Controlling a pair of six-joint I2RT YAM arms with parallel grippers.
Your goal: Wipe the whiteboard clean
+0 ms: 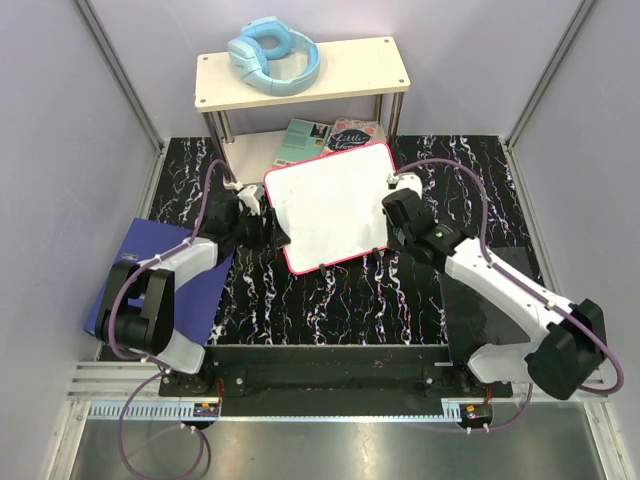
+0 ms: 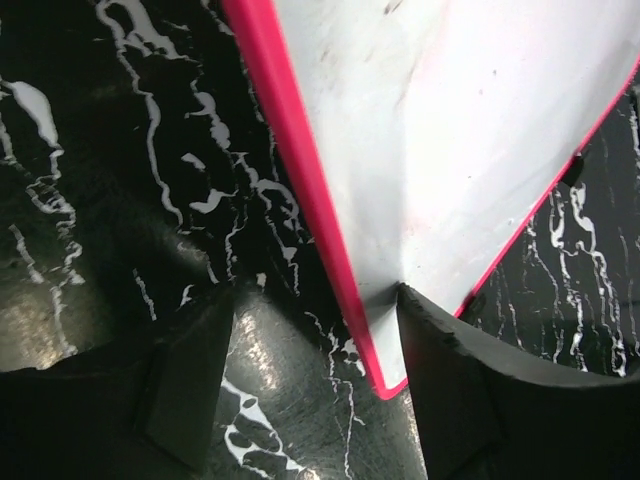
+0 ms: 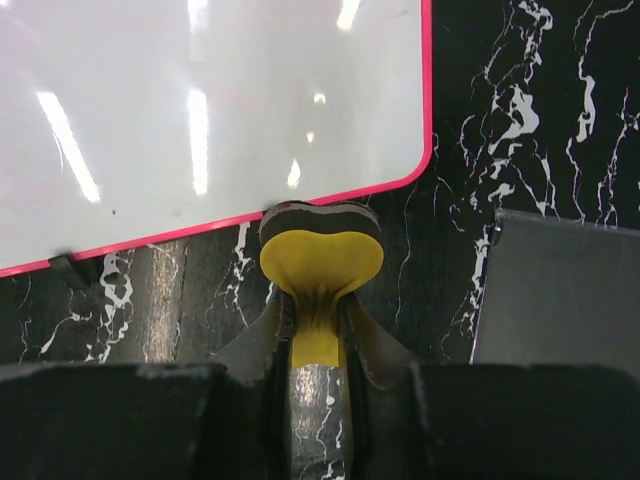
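Observation:
The whiteboard (image 1: 330, 205), white with a pink-red frame, lies tilted on the black marbled table. Its surface looks white, with only faint grey smudges in the left wrist view (image 2: 450, 130). My left gripper (image 1: 268, 228) is open at the board's left corner. In the left wrist view (image 2: 320, 385) that corner lies between the jaws and the right finger (image 2: 470, 390) rests on the board. My right gripper (image 1: 400, 215) is shut on a yellow eraser (image 3: 320, 262). The eraser's dark felt face (image 3: 320, 215) is in the air above the board's near frame edge (image 3: 200, 222).
A cream shelf (image 1: 365, 70) with blue headphones (image 1: 272, 55) stands behind the board, with books (image 1: 325, 135) under it. A blue binder (image 1: 150, 270) lies under the left arm. A dark grey sheet (image 3: 560, 290) lies on the right. Grey walls close in both sides.

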